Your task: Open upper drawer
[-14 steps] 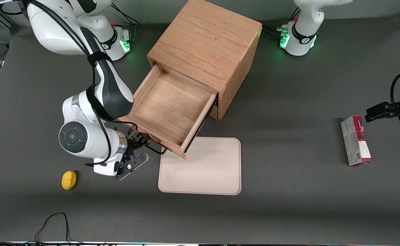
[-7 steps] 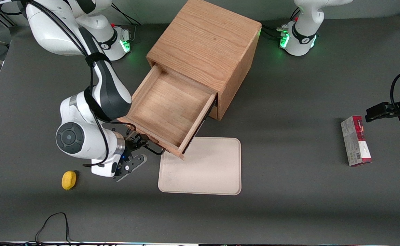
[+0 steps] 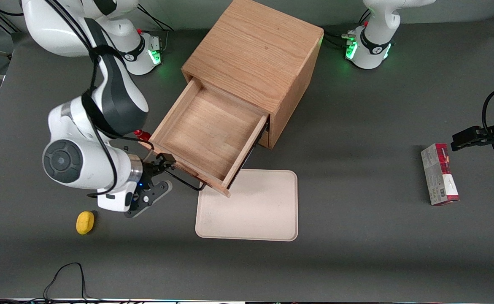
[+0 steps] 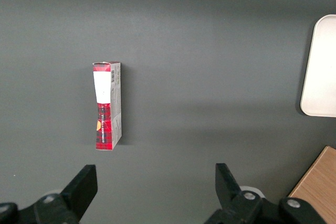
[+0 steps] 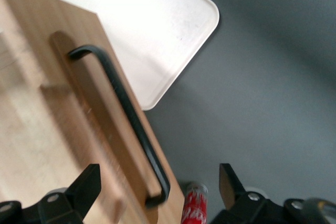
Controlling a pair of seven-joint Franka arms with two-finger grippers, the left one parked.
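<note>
The upper drawer [image 3: 206,137] stands pulled well out of the cabinet [image 3: 255,55], its box bare inside, its front corner over the beige tray [image 3: 251,207]. Its black handle [image 5: 126,119] sits free just ahead of my gripper [image 5: 157,195], whose fingers are spread with nothing between them. I judge the pull done; next I need only draw clear without knocking the handle.
</note>
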